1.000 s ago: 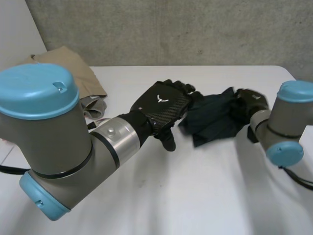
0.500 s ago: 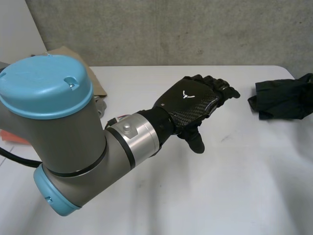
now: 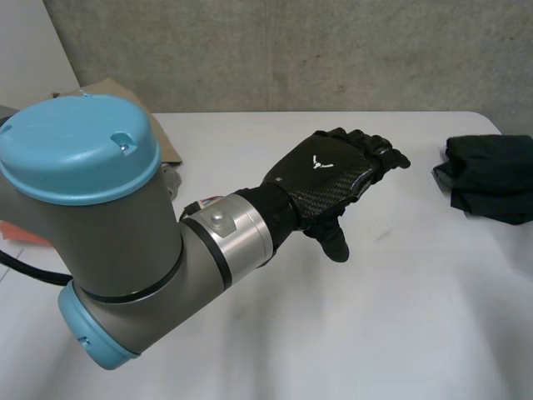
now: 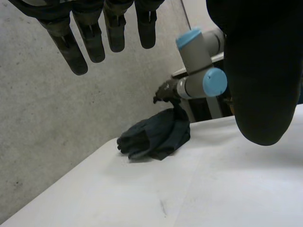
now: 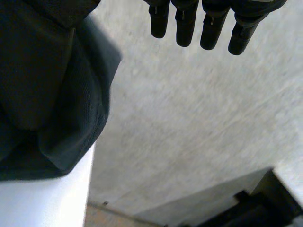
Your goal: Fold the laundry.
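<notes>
1. Tan cloth [image 3: 125, 90] lies well left of the dark garment [image 3: 490, 177], probably waiting its turn.
2. Left hand [image 3: 321, 175] hovers left of the garment with fingers [image 4: 90, 40] straight and empty, seemingly keeping clear.
3. The garment sits bunched at the table's [image 3: 275, 333] right edge.
4. Right hand [image 5: 185, 28] is just beside the garment, fingers straight, gripping nothing.

A white, flat-topped bench [image 3: 416, 317] runs across the head view from nine o'clock to three o'clock. A small dark scuff [image 3: 385, 236] marks its surface, toward three o'clock from the middle. Behind the bench, at twelve o'clock, stands a rough grey concrete wall [image 3: 291, 50]. A plain white panel [image 3: 25, 50] meets the wall at ten o'clock. At nine o'clock a thin orange-red strip [image 3: 18, 237] lies at the bench's edge; what it is cannot be told.
</notes>
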You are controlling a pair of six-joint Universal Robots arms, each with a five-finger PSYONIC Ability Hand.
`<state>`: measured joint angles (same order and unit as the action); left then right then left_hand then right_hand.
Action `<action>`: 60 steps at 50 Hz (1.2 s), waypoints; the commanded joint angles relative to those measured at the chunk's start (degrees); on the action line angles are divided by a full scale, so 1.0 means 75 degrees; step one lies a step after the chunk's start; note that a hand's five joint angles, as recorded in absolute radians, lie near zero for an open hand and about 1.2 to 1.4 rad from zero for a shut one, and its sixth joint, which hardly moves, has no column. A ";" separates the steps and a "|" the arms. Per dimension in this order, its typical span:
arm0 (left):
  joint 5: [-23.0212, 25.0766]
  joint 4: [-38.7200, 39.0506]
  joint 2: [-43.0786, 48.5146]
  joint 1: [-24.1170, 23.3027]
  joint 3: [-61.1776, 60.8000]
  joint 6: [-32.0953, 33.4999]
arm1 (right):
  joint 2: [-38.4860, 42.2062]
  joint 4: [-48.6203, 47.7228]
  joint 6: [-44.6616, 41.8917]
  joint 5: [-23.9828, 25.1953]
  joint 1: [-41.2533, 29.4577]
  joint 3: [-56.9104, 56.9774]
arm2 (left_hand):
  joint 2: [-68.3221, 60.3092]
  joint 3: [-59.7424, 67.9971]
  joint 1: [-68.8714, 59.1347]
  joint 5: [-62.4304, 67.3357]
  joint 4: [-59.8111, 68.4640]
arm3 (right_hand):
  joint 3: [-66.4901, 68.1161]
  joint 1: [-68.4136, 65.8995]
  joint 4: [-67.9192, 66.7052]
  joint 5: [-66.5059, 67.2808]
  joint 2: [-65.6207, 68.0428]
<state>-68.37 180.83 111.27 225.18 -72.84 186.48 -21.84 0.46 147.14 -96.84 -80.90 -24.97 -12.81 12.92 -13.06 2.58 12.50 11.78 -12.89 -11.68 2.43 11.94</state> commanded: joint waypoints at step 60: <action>-0.1980 0.1906 0.1570 0.2228 0.1415 0.1516 | -0.8420 -0.1139 0.0268 0.3503 -0.2455 -1.0991 | -0.8958 0.8944 -0.8926 0.8989 0.9000 | -0.0237 0.0385 0.0224 -0.0324 -0.0259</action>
<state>-79.03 196.45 125.63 252.45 -60.96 206.43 -83.93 -8.12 148.02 -67.15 -99.38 -107.90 -68.34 66.36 -61.99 52.98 67.91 11.77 -12.89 -11.68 2.43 11.94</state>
